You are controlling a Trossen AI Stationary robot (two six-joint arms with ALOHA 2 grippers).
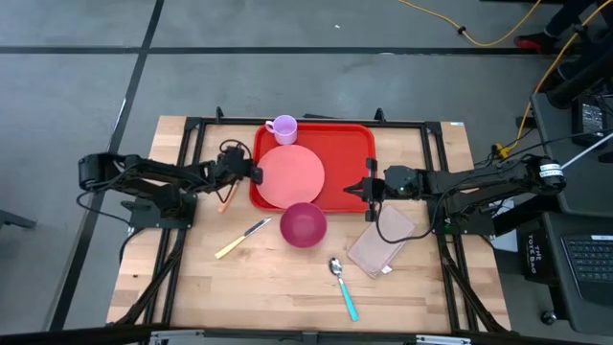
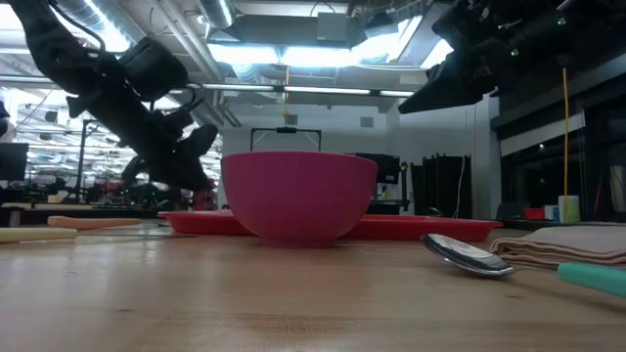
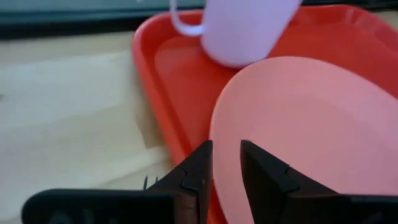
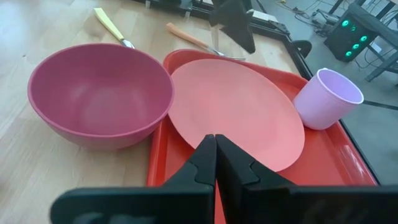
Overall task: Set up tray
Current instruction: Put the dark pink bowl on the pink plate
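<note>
From above, the tray (image 1: 350, 153) is seen mid-tabletop, flanked at its short edges by both claws, as if for steadying; in the left wrist view the left claw (image 3: 226, 163) is parted over the plate (image 3: 311, 124); in the right wrist view the right claw (image 4: 215, 155) is pressed together, empty

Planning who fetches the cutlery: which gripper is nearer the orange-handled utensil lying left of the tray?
Left. The left gripper sits at the tray's left rim, close beside the orange-handled utensil. The right gripper is at the tray's right edge, across the plate.
</note>
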